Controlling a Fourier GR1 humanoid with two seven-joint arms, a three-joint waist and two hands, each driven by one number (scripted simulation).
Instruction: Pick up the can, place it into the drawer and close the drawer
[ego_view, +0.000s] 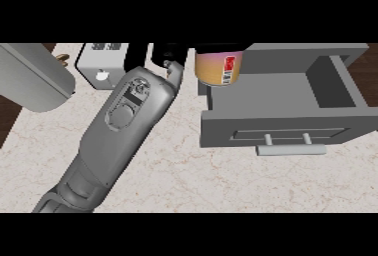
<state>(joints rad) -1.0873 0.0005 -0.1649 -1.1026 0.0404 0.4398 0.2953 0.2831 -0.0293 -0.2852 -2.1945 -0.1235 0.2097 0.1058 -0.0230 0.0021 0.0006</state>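
The can (216, 67), orange and pink with a red label, hangs upright over the back left corner of the open grey drawer (280, 95). My left hand (164, 56) is just left of the can at the view's top. Its fingers curl towards the can, and their tips are cut off by the view's upper edge. The left forearm (122, 125) runs diagonally from the lower left. The drawer is pulled out, its inside bare, and its bar handle (290, 149) faces me. My right hand shows nowhere.
A small white appliance (100, 65) stands at the back, left of the hand. A large grey rounded object (33, 75) fills the back left corner. The marble counter (207, 185) stretches in front of the drawer, with dark floor past its left edge.
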